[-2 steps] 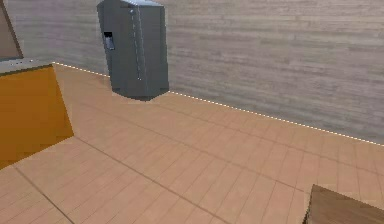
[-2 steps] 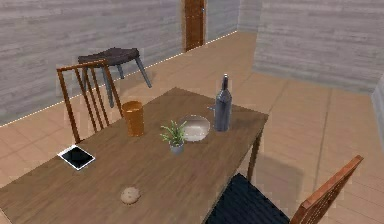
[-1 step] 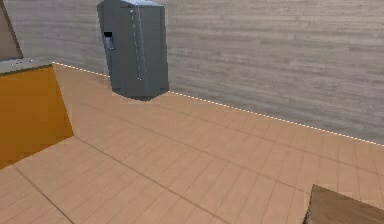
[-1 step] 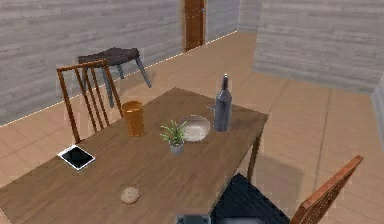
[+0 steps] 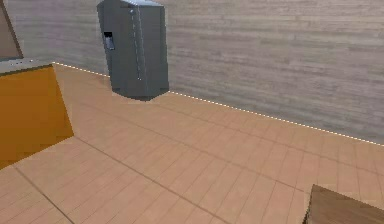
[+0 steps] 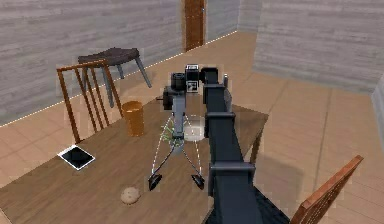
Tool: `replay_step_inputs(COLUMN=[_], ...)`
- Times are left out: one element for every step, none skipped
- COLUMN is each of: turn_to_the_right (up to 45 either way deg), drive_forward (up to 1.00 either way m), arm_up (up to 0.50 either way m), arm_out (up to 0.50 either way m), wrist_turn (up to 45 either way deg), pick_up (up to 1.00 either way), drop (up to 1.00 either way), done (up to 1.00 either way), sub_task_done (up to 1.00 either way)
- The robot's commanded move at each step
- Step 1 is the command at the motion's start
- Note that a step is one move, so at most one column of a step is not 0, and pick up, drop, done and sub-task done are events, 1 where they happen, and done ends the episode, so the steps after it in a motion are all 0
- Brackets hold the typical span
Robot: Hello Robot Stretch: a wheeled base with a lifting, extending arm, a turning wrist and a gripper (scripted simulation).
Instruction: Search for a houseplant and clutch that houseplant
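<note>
Arm (image 6: 222, 140) stretches over the wooden table's (image 6: 100, 175) middle; a pale thing (image 6: 192, 130) is behind the gripper (image 6: 176, 183), which is open and holds nothing.

The tall metal refrigerator (image 5: 135, 50) was steel grey, with a darker panel in its door. The plank wall (image 5: 260, 60) ran in streaked grey, and the tiled floor (image 5: 180, 160) was warm tan crossed by thin darker lines. The boxy cabinet (image 5: 30, 110) was orange-brown — its top pale grey. The wooden table (image 6: 100, 185) was mid-brown, the cylindrical cup (image 6: 132, 117) amber, the flat tablet (image 6: 76, 157) black inside a white border. The square-barred arm (image 6: 225, 150) and the claw (image 6: 176, 183) were near black — the two small squares (image 6: 195, 72) white with black marks.
</note>
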Motion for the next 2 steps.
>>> replay_step_inputs(turn_to_the_right=[0.0, 0.0], drive_forward=[0.0, 0.0], arm_up=[0.0, 0.0], arm_out=[0.0, 0.0], wrist_turn=[45.0, 45.0], pick_up=[0.0, 0.0], drop=[0.0, 0.0], done=[0.0, 0.0], sub_task_done=[0.0, 0.0])
